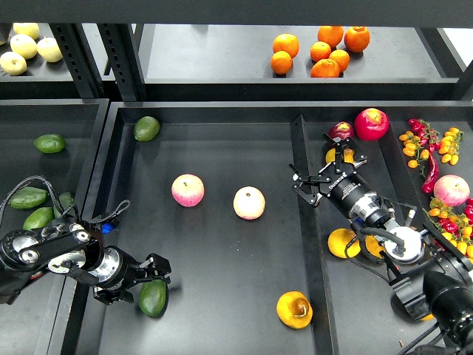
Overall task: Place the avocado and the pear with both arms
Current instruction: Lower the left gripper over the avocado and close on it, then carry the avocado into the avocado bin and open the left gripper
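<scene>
Dark green and teardrop-shaped, the avocado (153,298) lies at the lower left of the frame on the floor of the large black tray (222,251), directly beneath the left gripper (154,271). The fingers of this gripper point toward the right and sit just above the fruit; whether they touch it cannot be told, and their spread is not resolved against the dark background. The pear (294,309), orange-yellow with a dark dimple, rests at the lower right of the same tray, well apart from both grippers. The right gripper (319,175), at the centre right, hangs over the divider (304,192) between the large tray and the right-hand compartment, its black fingers visibly parted and holding nothing. Two apples, one pink-red and one pale cream-yellow, lie side by side in the middle of the large tray. A lighter green avocado (146,128) occupies its upper left corner. Oranges (319,52) are grouped on the shelf at the upper right.
</scene>
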Controlling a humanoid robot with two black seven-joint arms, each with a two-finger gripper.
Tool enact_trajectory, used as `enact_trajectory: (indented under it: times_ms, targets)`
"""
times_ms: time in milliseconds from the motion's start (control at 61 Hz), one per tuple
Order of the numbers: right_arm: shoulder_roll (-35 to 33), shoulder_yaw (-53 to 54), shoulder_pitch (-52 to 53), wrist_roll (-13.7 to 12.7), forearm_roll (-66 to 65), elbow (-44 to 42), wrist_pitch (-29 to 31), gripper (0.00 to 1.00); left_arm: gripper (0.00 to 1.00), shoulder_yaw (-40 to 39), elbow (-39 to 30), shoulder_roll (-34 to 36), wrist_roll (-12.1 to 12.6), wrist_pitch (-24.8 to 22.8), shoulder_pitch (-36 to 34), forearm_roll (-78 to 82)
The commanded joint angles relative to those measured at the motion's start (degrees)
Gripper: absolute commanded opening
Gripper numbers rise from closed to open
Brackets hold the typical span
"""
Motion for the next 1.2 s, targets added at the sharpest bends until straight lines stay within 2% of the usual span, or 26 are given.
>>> enact_trajectory:
  times_ms: [0, 197, 295, 377, 393, 491, 606, 786, 901, 1065, 1179]
  targets:
    - [0.0, 0.0, 0.0, 0.0, 0.0, 0.0, 0.0, 1.0, 0.99, 0.0, 0.9, -0.5, 0.0, 0.0, 0.2, 0.0]
    - [0.0, 0.0, 0.0, 0.0, 0.0, 0.0, 0.0, 1.0, 0.98, 0.0, 2.2, -1.8, 0.0, 0.0, 0.5, 0.0]
    - [0.0, 0.1, -0.1, 0.0, 0.0, 0.0, 0.0, 1.0, 0.92, 0.0, 2.3, -2.1, 0.0, 0.0, 0.7, 0.0]
    - [0.0, 0.0, -0.1, 0.0, 0.0, 0.0, 0.0, 1.0, 0.78, -0.3, 2.3, -2.2, 0.0, 0.0, 1.0, 0.0]
    - [0.0, 0.1, -0.2, 0.0, 0.0, 0.0, 0.0, 1.0, 0.63, -0.7, 2.3, -2.2, 0.0, 0.0, 1.0, 0.0]
    - [0.0, 0.1, -0.4, 0.0, 0.1, 0.1, 0.0, 1.0, 0.51, -1.3, 2.2, -2.2, 0.0, 0.0, 1.3, -0.1]
    - [0.0, 0.1, -0.8, 0.0, 0.0, 0.2, 0.0, 1.0, 0.41, -2.6, 2.3, -2.2, 0.0, 0.0, 1.4, -0.1]
    - [0.0, 0.1, -1.0, 0.0, 0.0, 0.2, 0.0, 1.0, 0.32, -5.8, 1.3, -2.2, 0.0, 0.0, 1.3, -1.4]
    - [0.0, 0.1, -1.1, 0.0, 0.0, 0.2, 0.0, 1.0, 0.27, -5.7, -1.3, -1.2, 0.0, 0.0, 0.9, -10.6]
    - [0.0, 0.0, -1.1, 0.0, 0.0, 0.2, 0.0, 1.0, 0.2, -5.2, -7.4, 3.2, 0.0, 0.0, -0.7, -19.1]
    - [0.0, 0.0, -1.1, 0.0, 0.0, 0.2, 0.0, 1.0, 0.19, -5.9, -8.3, 5.9, 0.0, 0.0, -1.8, -21.5]
